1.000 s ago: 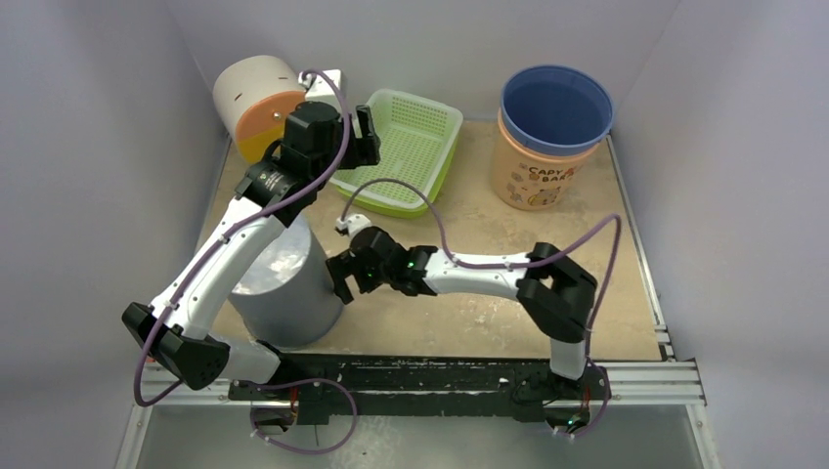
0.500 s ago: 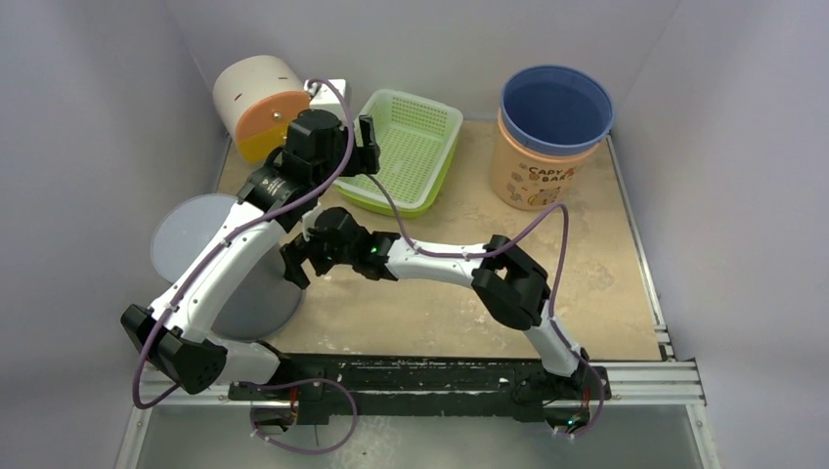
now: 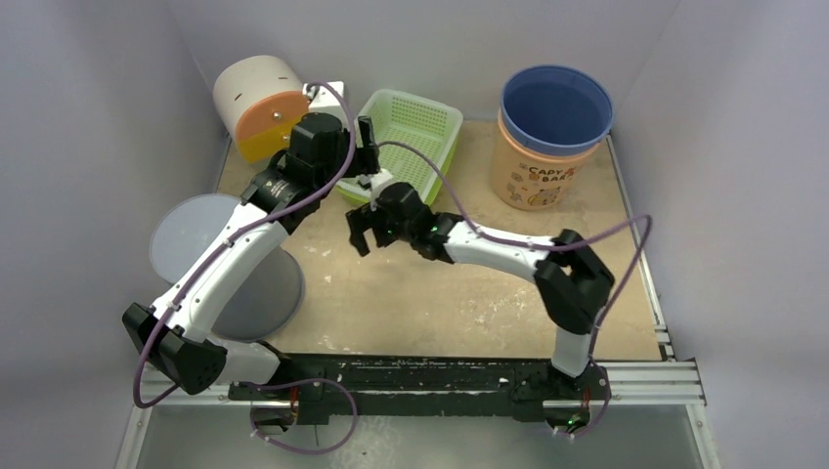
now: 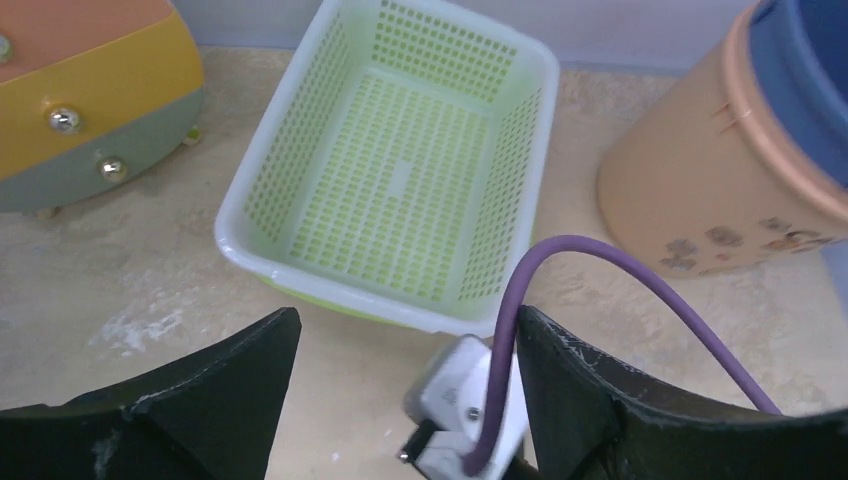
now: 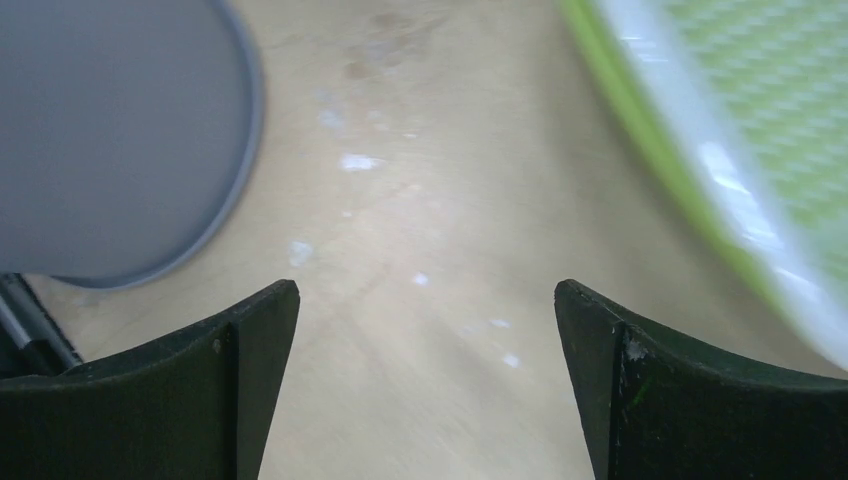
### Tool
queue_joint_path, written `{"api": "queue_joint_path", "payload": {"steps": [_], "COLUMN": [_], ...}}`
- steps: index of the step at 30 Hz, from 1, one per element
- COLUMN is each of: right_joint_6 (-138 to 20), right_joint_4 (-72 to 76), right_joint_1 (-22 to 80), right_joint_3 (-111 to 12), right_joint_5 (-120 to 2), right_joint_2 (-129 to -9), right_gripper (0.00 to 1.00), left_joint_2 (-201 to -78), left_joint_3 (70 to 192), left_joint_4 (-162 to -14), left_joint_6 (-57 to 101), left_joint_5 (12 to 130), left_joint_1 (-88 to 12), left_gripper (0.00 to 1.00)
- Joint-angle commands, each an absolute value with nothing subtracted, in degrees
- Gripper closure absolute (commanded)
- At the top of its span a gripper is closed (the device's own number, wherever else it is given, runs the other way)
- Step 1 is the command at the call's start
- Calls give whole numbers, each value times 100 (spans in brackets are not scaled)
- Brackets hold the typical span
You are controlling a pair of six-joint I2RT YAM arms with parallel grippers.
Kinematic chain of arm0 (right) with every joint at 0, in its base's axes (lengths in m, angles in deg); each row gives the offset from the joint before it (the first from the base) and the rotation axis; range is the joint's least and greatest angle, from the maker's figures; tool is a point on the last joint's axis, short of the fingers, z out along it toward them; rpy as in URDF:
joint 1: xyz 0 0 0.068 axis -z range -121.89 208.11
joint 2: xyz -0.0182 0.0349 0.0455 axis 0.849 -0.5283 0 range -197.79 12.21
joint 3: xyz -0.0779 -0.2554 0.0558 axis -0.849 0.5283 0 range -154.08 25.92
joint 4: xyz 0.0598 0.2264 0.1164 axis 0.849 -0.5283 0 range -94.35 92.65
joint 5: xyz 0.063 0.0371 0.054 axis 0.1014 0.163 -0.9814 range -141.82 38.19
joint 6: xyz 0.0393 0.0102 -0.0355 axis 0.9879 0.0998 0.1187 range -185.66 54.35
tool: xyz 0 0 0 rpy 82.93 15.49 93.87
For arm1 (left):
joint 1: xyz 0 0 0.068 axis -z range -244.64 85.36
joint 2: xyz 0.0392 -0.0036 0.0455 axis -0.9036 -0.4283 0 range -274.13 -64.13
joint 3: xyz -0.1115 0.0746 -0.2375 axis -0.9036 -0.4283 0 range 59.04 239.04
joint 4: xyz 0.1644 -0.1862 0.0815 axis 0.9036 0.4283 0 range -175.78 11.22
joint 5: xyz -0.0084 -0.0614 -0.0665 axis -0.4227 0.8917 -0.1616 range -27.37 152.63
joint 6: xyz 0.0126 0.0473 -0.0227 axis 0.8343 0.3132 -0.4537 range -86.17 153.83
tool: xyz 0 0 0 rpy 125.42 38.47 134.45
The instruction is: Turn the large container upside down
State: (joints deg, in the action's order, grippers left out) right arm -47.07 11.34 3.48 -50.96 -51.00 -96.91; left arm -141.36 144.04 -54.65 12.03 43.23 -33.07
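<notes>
Backed off toward the basket (image 3: 415, 137), the right gripper (image 3: 364, 239) hangs released and empty, its shove having left the grey bin (image 3: 191, 239) upside down; left gripper (image 4: 405, 320) idles, fingers spread.

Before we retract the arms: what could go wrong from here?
1. The right arm's purple cable hangs between the open fingers of the left gripper, beside the green basket. If either arm moves, it could snag.
2. The left arm crosses over the gray container by the left wall. A low sweep might knock it.
</notes>
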Motion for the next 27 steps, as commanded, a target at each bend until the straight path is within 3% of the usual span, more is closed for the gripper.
{"api": "queue_joint_path", "payload": {"steps": [1, 5, 11, 19, 27], "right_joint_6": [-4589, -4614, -4955, -5237, -5303], "right_joint_4": [355, 87, -572, -571, -375], "right_joint_1": [826, 1353, 2149, 2909, 2913], "right_joint_3": [-4833, -4384, -4912, -5284, -5071], "right_joint_5": [-3799, -3374, -2598, -2879, -3341], "right_joint_2": [-8422, -7569, -6946, -6875, -7029], "right_gripper": [0, 0, 0, 0, 0], "left_joint_2": [-13854, -13679, -13829, -13461, -14010], "left_joint_3": [14416, 13856, 13395, 12870, 13669], "left_joint_4": [-5409, -6058, -6469, -7269, -7516], "left_joint_6": [912, 503, 291, -208, -434], "left_joint_5": [3305, 3406, 3474, 3897, 4654], "left_joint_1": [-3388, -3572, -3770, -4957, -5014], "left_gripper": [25, 25, 25, 25, 24]}}
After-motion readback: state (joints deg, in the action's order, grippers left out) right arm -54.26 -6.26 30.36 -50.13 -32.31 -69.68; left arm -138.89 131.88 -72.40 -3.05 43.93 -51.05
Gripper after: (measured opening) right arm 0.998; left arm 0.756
